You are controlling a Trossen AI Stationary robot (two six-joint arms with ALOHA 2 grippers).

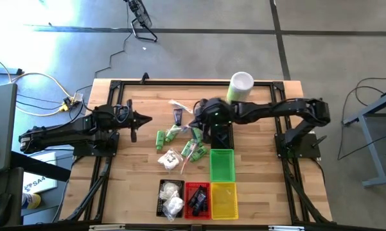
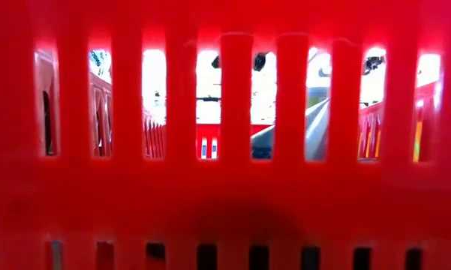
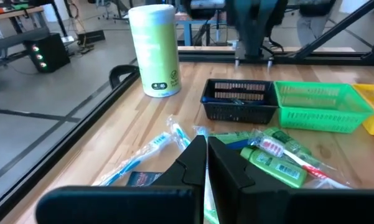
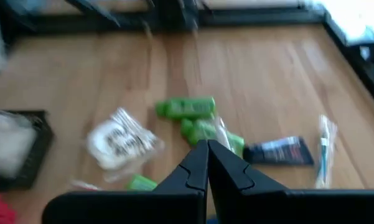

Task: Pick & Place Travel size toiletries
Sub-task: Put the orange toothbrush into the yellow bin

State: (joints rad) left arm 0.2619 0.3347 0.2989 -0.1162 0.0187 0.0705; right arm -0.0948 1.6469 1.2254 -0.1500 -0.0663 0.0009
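I see a pale wood-grain table (image 1: pixel 131 179), green bottles (image 1: pixel 162 138), a dark blue tube (image 1: pixel 178 116), white pouch (image 1: pixel 170 158), and black (image 1: pixel 162 192), red (image 1: pixel 191 190), yellow (image 1: pixel 223 199) and green (image 1: pixel 222 165) baskets lower centre.

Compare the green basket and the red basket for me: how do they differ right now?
The green basket looks empty in the high view, while the red basket holds dark items. The green basket sits nearer the table's middle, just beside the right gripper; the red basket sits at the near edge, between the black basket and the yellow basket. Both are small slotted plastic bins.
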